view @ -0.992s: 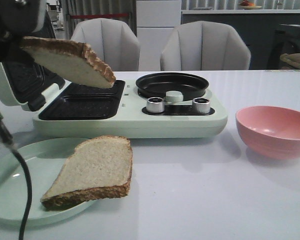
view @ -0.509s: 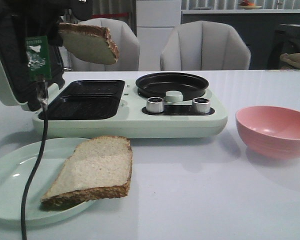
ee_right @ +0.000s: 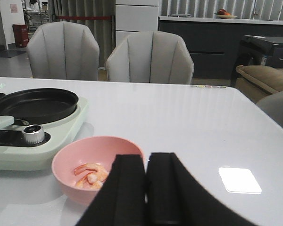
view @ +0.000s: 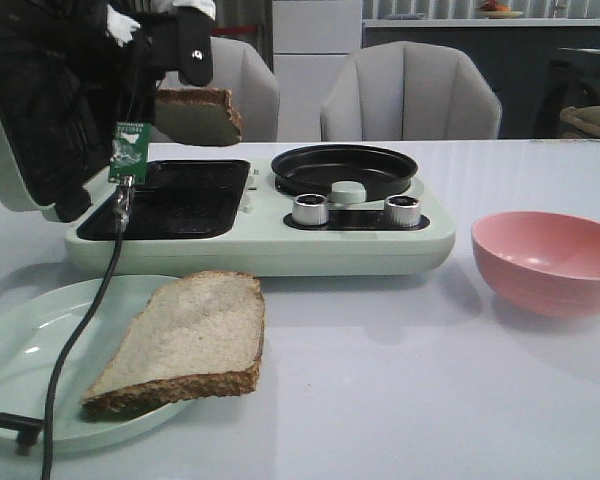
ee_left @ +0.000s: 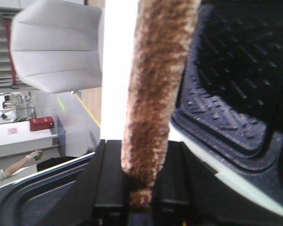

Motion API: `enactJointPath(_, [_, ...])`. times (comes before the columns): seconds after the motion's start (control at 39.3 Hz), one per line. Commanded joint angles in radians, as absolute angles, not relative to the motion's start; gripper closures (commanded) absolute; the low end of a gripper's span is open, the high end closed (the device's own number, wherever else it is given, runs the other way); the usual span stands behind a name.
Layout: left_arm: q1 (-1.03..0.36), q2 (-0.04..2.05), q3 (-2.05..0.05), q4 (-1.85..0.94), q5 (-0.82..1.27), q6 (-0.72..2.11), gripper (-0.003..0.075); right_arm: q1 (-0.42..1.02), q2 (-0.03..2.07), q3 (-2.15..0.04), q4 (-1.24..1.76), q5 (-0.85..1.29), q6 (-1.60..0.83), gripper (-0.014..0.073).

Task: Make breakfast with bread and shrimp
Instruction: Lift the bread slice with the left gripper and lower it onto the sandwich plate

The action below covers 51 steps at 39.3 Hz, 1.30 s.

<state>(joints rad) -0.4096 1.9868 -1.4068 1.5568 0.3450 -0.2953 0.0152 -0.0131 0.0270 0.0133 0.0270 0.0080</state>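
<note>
The held bread slice hung in the air right above the sandwich maker's black grill tray, its flat side steeply tilted and its crust edge on top. The left gripper had its jaws pinched on the slice's crust edge. The second slice lay on the pale green plate, and the shrimp sat in the pink bowl just ahead of the right gripper, whose jaws were slightly open. So I'd guess the drop was basically straight down.

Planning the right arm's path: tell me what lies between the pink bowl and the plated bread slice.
Only bare white table lies between the pink bowl and the plated bread slice, front view.
</note>
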Motion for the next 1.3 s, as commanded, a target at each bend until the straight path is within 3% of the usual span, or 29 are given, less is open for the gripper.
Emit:
enactJointPath(0.0, [-0.399,1.975,-1.446,1.585,0.349,-0.312,0.0587,0.008,-0.032,0.010,0.000,-0.067,0.000,0.0441])
enactJointPath(0.48, [-0.398,2.017,-1.408,1.516,0.366,-0.312,0.0573,0.008,-0.032,0.010,0.000,-0.067,0.000,0.0441])
enactJointPath(0.61, [-0.400,2.017,-1.408,1.489,0.355,-0.312,0.0477,0.008,-0.032,0.010,0.000,-0.067,0.000,0.0441])
enactJointPath(0.76, [-0.407,2.015,-1.408,1.468,0.357,-0.314,0.0215,0.008,-0.032,0.010,0.000,-0.067,0.000,0.0441])
enactJointPath(0.84, [-0.412,2.010,-1.408,1.454,0.358,-0.314,0.0136,0.008,-0.032,0.010,0.000,-0.067,0.000,0.0441])
enactJointPath(1.27, [-0.447,1.888,-1.408,1.133,0.449,-0.301,0.0139,0.008,-0.032,0.010,0.000,-0.066,0.000,0.0441])
